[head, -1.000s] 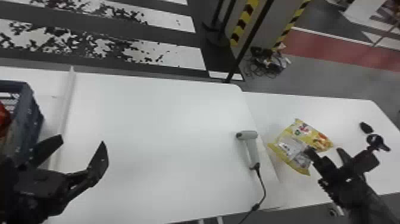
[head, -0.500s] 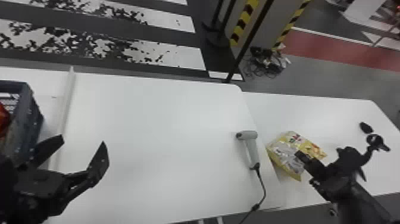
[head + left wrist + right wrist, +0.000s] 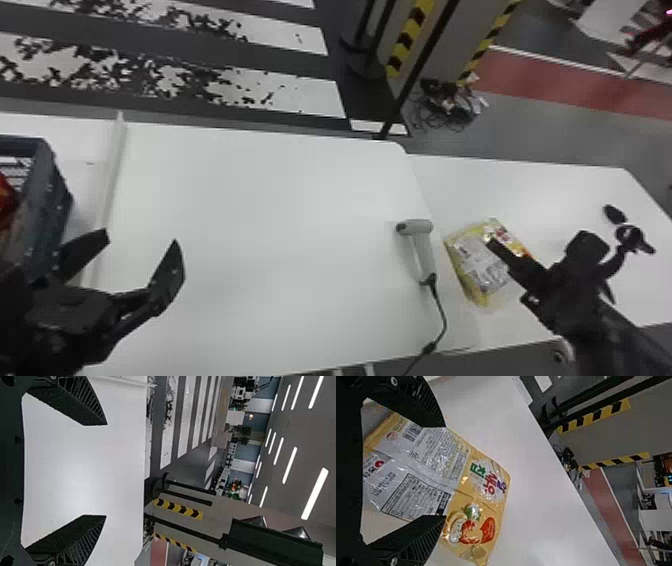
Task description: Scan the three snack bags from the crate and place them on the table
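There are one crate (image 3: 49, 205), one yellow snack bag (image 3: 472, 257), one scanner (image 3: 423, 250) and one cable (image 3: 442, 316). Two grippers show: one left gripper (image 3: 140, 238) and one right gripper (image 3: 539, 242).

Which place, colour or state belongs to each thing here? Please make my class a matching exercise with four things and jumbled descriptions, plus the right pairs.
Things
1. Crate
2. Scanner
3. Snack bag on the table
4. Left gripper

Descriptions
A. Yellow and silver, by the right gripper
B. Black, with fingers apart
C. Blue-grey, at the head view's left edge
D. Light grey, with a dark cable

Right pairs: 1-C, 2-D, 3-A, 4-B
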Robot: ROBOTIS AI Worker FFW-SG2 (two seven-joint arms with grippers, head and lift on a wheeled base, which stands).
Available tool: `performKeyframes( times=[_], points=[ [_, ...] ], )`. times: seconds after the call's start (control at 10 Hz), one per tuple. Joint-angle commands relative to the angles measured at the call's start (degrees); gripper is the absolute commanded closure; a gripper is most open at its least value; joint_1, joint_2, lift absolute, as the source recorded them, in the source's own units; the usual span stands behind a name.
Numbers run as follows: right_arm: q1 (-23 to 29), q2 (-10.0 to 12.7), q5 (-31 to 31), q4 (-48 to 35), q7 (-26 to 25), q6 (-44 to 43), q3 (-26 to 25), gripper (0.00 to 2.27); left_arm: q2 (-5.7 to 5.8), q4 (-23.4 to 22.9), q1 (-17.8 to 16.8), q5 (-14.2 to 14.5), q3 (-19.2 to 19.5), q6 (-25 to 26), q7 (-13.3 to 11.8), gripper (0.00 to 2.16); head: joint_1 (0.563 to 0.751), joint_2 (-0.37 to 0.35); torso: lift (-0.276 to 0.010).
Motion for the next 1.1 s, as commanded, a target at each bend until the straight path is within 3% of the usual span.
performKeyframes(
  times=[0.0,0.3,0.4,1.0],
  points=[
    [3.64,1.59,0.09,-10.28,0.01,3.10,0.51,0.06,-0.02,0.12,-0.21,-0.31,-0.23,0.18,0.00,0.03,0.695,-0.350,-0.062],
    [10.67,5.81,0.27,-30.94,0.54,6.62,2.80,0.06,-0.11,0.04,-0.38,-0.31,-0.23,0.18,0.09,0.03,0.695,-0.350,-0.062],
    [11.46,7.39,0.36,-36.04,0.36,11.36,3.85,0.06,-0.20,0.04,-0.38,-0.40,-0.32,0.18,0.18,0.03,0.695,-0.350,-0.062],
    [20.25,13.45,4.40,-49.48,0.27,8.73,19.85,0.07,-0.20,0.30,-0.38,-2.24,-1.29,0.53,1.06,0.03,0.695,-0.350,-0.062]
  ],
)
